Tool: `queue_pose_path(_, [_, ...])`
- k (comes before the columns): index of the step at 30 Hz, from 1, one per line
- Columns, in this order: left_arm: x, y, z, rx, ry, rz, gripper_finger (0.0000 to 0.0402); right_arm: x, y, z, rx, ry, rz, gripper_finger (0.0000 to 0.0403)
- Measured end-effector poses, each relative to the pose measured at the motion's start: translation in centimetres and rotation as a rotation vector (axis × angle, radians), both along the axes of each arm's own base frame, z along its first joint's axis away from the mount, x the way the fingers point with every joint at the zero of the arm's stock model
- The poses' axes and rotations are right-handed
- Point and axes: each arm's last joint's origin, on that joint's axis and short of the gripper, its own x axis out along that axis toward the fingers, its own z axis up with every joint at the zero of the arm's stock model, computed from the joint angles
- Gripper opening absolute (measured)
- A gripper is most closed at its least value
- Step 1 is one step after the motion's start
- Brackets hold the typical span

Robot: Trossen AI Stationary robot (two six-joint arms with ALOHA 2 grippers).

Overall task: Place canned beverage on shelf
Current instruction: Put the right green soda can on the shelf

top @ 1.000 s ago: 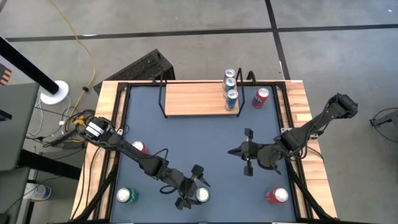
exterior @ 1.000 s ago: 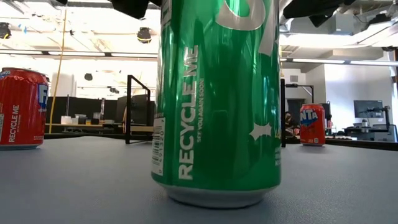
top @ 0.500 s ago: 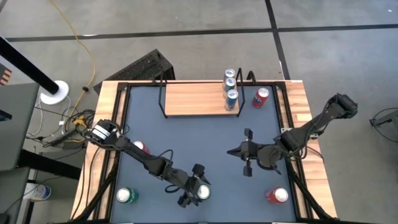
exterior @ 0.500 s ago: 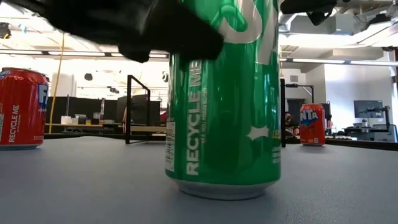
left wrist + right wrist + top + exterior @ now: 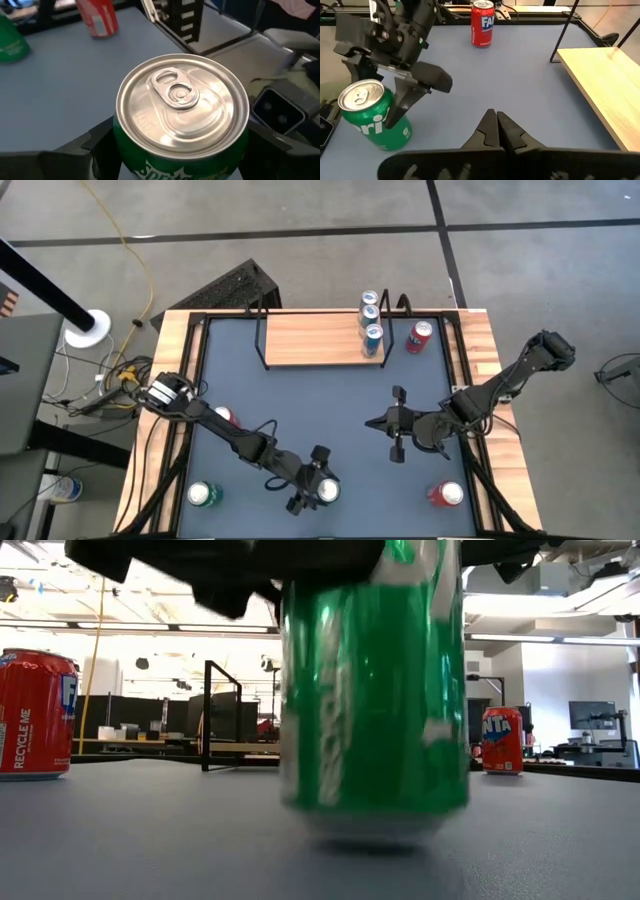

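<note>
A green can stands near the table's near edge, large in the low view. My left gripper is shut on it. The shelf, a light-wood board with black wire ends, stands at the far edge and bears three blue cans at its right end. My right gripper is shut and empty, right of the table's middle, its fingers pointing left. My left gripper pinches the green can's upper side wall between its two fingers, one on each side just below the rim. The fingers slant down from the table's left. The can stays upright; blur hides whether its base touches the table.
A red can stands right of the shelf. Another red can stands at the left, a second green can at the near left, and a red can at the near right. Bare tabletop lies between the arms and the shelf.
My left gripper has come down around the top of the green can and taken hold of it. The can has shifted a little toward the table's right, and its base has risen slightly in the low view.
</note>
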Motion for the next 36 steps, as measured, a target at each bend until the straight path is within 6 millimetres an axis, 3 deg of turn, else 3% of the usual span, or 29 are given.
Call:
queue_pose_path(7, [-0.6, 2.3, 5.8, 0.035, -0.17, 0.067, 0.028, 1.1, -1.8, 0.3, 0.03, -0.027, -0.051, 0.0])
queue_pose_path(12, [-2.4, 7.7, 11.9, 0.062, -0.232, 0.147, 0.028, 2.7, -5.5, 1.3, -0.016, -0.088, -0.02, 0.0])
queue_pose_path(16, [-6.1, 12.6, 16.9, 0.089, -0.279, 0.253, 0.028, 3.0, -9.4, 3.3, -0.032, -0.219, 0.051, 0.0])
queue_pose_path(19, [-8.7, 15.4, 19.4, 0.096, -0.312, 0.305, 0.028, 3.0, -11.4, 3.9, -0.043, -0.262, 0.091, 0.0])
queue_pose_path(25, [-12.1, 19.5, 20.6, 0.179, -0.264, 0.376, 0.028, 2.5, -13.8, 4.1, -0.12, -0.254, 0.057, 0.0])
queue_pose_path(36, [-14.9, 27.1, 19.8, 0.199, -0.159, 0.461, 0.0285, 1.5, -16.8, 3.8, -0.24, -0.213, 0.147, 0.0])
